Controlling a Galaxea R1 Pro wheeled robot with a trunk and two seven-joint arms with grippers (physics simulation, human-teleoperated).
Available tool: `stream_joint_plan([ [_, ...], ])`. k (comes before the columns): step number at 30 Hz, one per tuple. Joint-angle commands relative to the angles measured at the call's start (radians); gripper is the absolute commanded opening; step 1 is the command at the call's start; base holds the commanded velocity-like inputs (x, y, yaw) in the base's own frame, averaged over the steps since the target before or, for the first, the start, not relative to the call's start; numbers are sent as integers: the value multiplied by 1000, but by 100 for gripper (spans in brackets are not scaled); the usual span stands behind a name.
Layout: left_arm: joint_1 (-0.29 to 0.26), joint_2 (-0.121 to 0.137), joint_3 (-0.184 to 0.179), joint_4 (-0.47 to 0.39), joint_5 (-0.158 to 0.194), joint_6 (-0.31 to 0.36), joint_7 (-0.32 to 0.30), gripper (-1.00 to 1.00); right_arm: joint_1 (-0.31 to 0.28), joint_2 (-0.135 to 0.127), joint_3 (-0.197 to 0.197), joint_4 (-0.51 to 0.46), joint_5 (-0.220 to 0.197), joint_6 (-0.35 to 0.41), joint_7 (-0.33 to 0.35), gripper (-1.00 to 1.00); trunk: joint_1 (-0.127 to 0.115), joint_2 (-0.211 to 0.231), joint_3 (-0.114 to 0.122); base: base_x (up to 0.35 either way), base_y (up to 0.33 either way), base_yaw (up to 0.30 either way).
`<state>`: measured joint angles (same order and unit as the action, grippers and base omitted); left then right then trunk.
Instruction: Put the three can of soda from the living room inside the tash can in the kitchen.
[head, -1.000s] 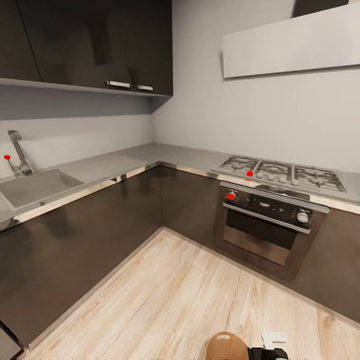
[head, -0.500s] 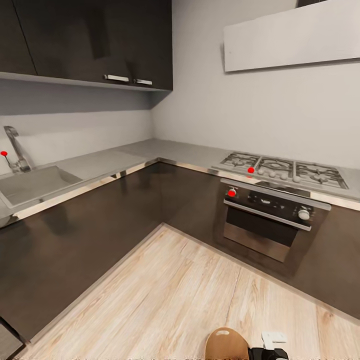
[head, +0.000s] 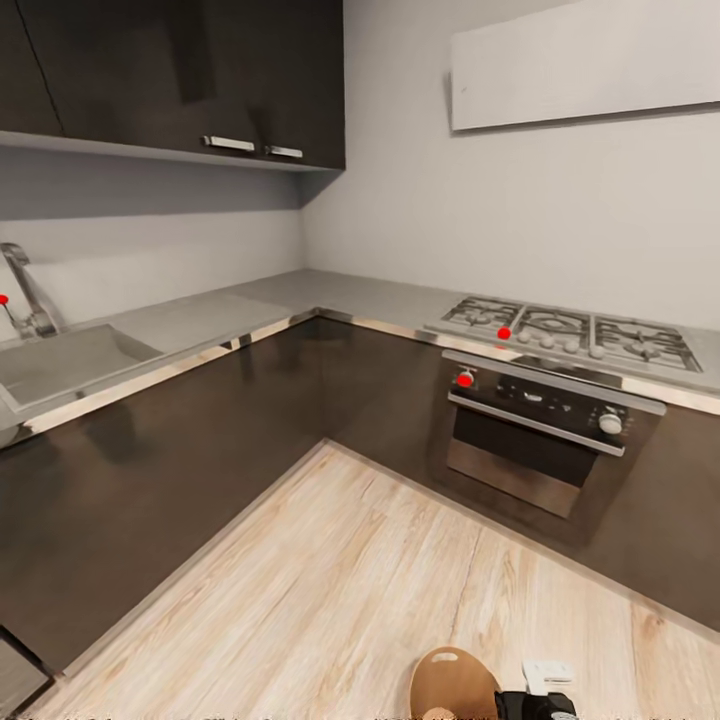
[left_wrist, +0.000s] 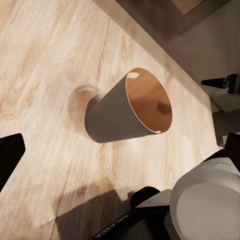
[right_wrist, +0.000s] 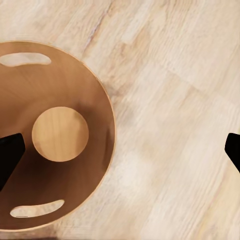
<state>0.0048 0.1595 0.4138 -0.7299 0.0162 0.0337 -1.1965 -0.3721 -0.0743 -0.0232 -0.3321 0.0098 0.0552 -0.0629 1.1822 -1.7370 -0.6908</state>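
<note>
1. Kitchen corner: light wood floor (head: 330, 600) under dark lower cabinets (head: 170, 470), steel counter (head: 250, 305).
2. The tash can (left_wrist: 131, 107) stands upright on the floor, just before the robot; nothing lies inside (right_wrist: 55, 135).
3. Right gripper (right_wrist: 122, 150) hangs above its rim, fingers spread wide.
4. Left gripper: both dark fingertips (left_wrist: 7, 157) visible, spread wide.
5. Oven (head: 540, 440), hob (head: 570, 335), and sink (head: 60, 365) line the counter.

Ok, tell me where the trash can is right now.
The trash can stands on the wood floor at the bottom edge of the head view, in front of the oven, directly below the right wrist camera.
</note>
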Motion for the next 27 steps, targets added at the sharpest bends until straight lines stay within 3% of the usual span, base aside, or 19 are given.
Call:
stream_joint_plan([
  [1, 0, 0, 0, 0, 0, 0, 0, 100, -2, 0, 0, 0, 0, 0, 0, 100, 0, 0, -2, 0, 0, 0],
  [27, 0, 0, -1, 0, 1, 0, 0, 100, -30, -2, 3, 2, 1, 0, -2, 100, 0, 0, -44, 0, 0, 0],
])
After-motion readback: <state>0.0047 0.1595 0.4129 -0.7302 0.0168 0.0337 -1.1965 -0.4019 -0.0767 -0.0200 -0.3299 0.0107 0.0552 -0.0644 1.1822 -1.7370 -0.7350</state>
